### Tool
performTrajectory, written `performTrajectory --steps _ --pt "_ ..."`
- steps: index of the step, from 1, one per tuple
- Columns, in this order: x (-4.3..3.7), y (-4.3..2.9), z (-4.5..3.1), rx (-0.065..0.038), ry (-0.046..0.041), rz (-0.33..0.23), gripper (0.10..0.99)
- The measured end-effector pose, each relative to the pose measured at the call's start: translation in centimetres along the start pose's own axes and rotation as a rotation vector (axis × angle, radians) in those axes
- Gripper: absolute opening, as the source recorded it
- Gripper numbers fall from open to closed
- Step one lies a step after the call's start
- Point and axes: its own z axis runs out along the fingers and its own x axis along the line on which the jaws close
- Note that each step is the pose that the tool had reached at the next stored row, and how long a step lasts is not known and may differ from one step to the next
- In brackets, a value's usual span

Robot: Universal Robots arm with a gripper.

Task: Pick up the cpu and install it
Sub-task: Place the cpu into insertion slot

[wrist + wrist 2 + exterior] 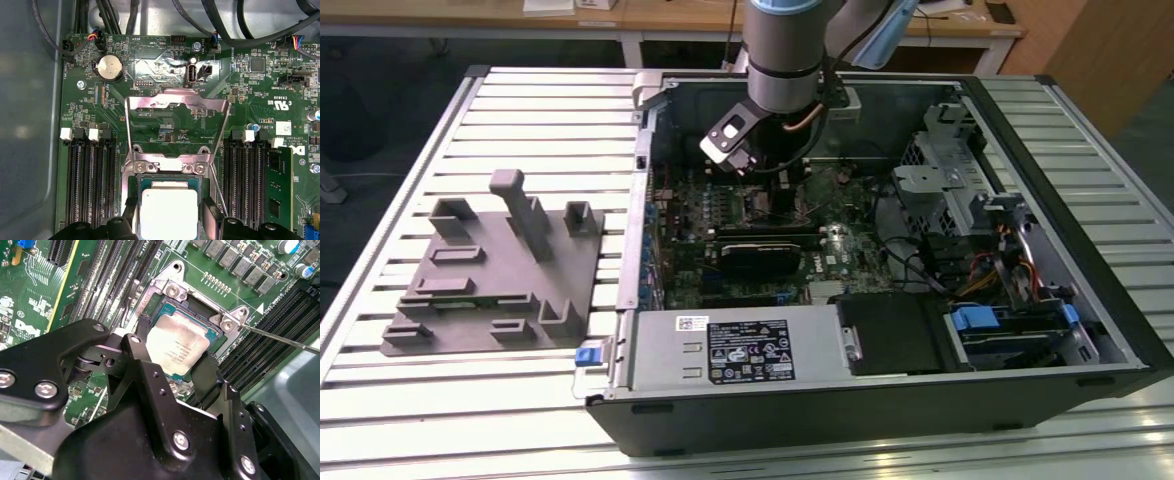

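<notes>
cpu (177, 347): flat in the socket (172, 288) on the green board (82, 117), lid plate (177, 100) raised.
hand (175, 352): fingers (204, 377) spread along two opposite cpu edges, seemingly just clear of them.
computer case (1067, 330): open, on the slatted surface (520, 110).
grey tray (480, 290): beside the case, toward the surface edge on the exterior view's left.

Robot arm (781, 60) reaching into an open computer case (881, 420), gripper (777, 192) low over the circuit board (680, 215), grey tray (487, 295) alongside on slatted table (534, 110).
</notes>
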Motion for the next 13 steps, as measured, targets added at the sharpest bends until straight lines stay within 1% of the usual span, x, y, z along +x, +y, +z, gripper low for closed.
performTrajectory --steps 4,7,11,12,13 --pt "0.00 0.00 0.00 0.000 0.0001 0.000 0.616" --pt "0.01 0.01 -0.20 0.000 0.0002 0.000 0.616" --pt "0.00 0.04 -1.05 0.000 0.0036 0.000 0.604" --pt "0.00 0.05 -1.29 0.000 0.0038 0.000 0.541" --pt "0.00 0.06 -1.43 0.000 0.0038 0.000 0.541"
